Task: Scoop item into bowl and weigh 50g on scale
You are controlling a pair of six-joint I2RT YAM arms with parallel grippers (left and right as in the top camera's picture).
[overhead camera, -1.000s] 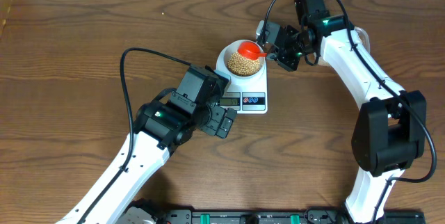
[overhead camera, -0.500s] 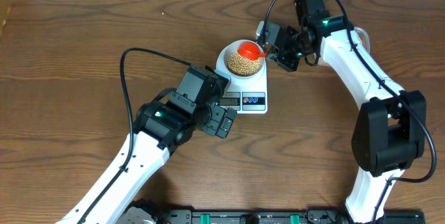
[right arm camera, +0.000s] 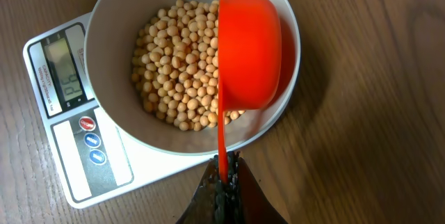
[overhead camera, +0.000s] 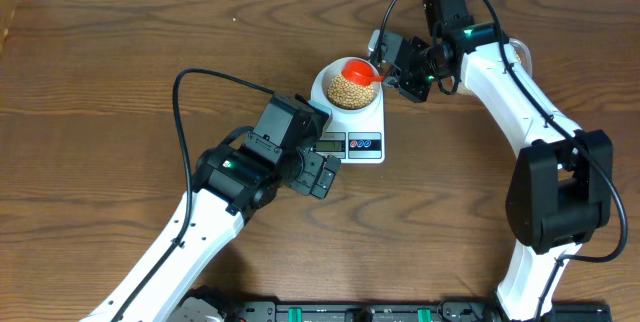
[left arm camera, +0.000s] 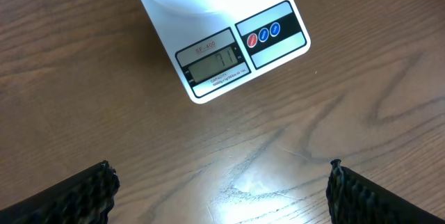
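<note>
Nothing moved; round tan beans.

A flat white rounded-rectangular kitchen scale carries the mark "SF-400" in small dark print just above its grey LCD display. In the left wrist view the display's faint digits appear to read "71". A line of finer print below the display is too small to read. The black button panel bears one red and two blue round signs, their symbols illegible.
</note>
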